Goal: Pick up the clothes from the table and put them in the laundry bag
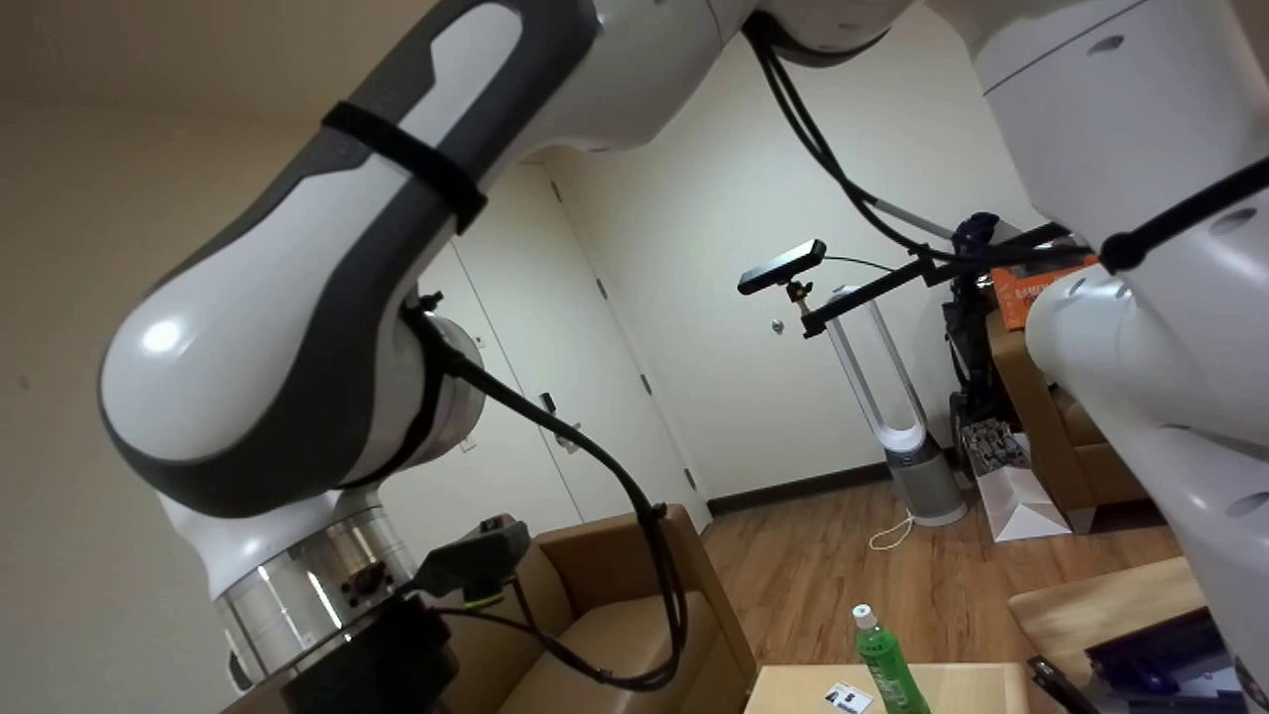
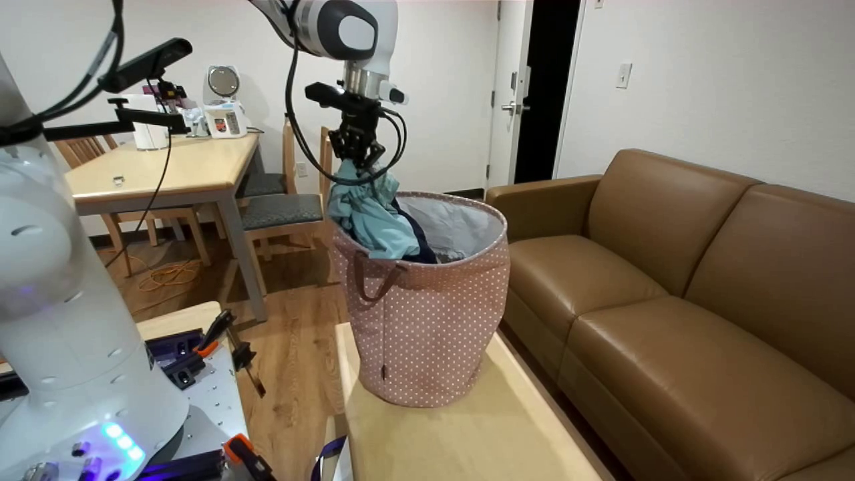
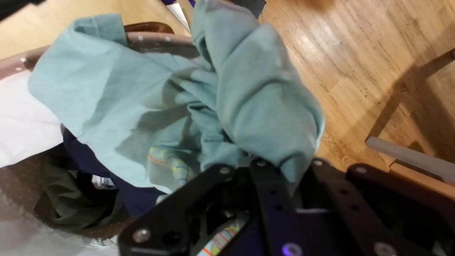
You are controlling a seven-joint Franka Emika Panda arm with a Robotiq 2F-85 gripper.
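Plainly, we see the brown sofa [image 2: 674, 321] beside the low table [image 2: 494, 431], on which the pink dotted laundry bag [image 2: 431, 321] stands upright. We find the pale teal garment [image 2: 377, 217] hanging at the bag's mouth, partly inside, with navy cloth [image 3: 131, 195] beside it and olive cloth [image 3: 73, 201] deeper down. Just above, our gripper [image 2: 361, 160] grasps that garment by a bunched fold.

Teal garment [image 2: 377, 224] bunched at rim of upright pink polka-dot laundry bag [image 2: 431, 327]; navy cloth [image 3: 137, 197], olive cloth [image 3: 67, 199] inside
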